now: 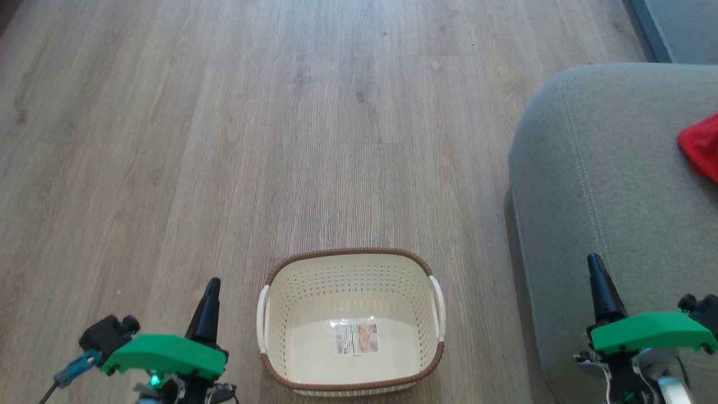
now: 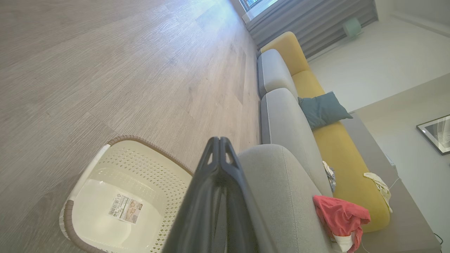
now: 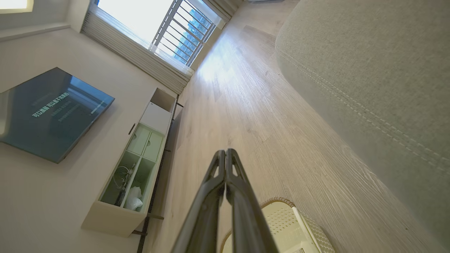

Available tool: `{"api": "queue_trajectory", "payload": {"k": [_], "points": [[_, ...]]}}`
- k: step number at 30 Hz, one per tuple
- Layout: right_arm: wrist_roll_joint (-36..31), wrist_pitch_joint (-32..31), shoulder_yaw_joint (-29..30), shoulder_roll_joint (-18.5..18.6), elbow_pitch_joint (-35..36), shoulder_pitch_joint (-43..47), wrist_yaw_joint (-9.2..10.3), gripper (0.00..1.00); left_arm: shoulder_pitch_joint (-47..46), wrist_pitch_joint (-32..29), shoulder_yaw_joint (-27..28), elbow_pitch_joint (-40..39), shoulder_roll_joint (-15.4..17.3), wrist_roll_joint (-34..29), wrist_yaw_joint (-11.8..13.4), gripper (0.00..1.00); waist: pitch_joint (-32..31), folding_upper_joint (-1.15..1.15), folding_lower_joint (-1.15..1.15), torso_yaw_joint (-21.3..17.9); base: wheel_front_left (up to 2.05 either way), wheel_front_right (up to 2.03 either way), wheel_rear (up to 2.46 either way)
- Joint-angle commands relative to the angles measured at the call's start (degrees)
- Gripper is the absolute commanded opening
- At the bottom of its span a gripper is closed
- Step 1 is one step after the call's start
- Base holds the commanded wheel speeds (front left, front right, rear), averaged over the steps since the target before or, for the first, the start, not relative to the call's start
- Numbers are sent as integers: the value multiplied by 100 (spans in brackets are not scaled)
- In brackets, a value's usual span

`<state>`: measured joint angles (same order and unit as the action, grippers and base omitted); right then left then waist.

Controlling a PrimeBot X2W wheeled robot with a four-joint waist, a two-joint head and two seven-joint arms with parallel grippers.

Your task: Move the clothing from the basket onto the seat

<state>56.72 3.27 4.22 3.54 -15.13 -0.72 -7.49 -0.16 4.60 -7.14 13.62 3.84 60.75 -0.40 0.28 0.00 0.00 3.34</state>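
The cream basket point(image 1: 269, 331) with a brown rim stands on the wood floor in the head view, holding just a paper label point(image 1: 357, 339). Red clothing point(image 1: 701, 147) lies on the grey seat point(image 1: 594, 185) at the right edge. From the left wrist, the red clothing point(image 2: 339, 218) rests on the seat point(image 2: 281, 189) beside the basket point(image 2: 154, 168). My left gripper point(image 1: 212, 287) hangs shut to the left of the basket, holding nothing. My right gripper point(image 1: 594, 264) is shut and empty over the seat's front edge. Their fingertips meet in the wrist views point(image 2: 219, 140) point(image 3: 225, 153).
A long sofa with yellow cushions point(image 2: 316, 105) and a teal pillow point(image 2: 321, 109) runs behind the seat. A low TV cabinet point(image 3: 140, 158) and a wall screen point(image 3: 49, 112) stand across the room. Wood floor point(image 1: 280, 140) stretches ahead of the basket.
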Motion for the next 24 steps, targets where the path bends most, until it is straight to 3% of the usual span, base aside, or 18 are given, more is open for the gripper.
{"api": "queue_trajectory", "payload": {"k": [1, 24], "points": [[189, -55, -16, -21, 168, -303, -1, 0, -340, -35, 212, -153, 68, 175, -71, 0, 0, 0, 0, -10, 0, 0, 0], [1550, -431, 87, -40, 145, -402, 0, 0, -438, -393, 583, -78, 72, 1462, -330, 0, -4, 0, 0, -142, 0, 0, 0]]}}
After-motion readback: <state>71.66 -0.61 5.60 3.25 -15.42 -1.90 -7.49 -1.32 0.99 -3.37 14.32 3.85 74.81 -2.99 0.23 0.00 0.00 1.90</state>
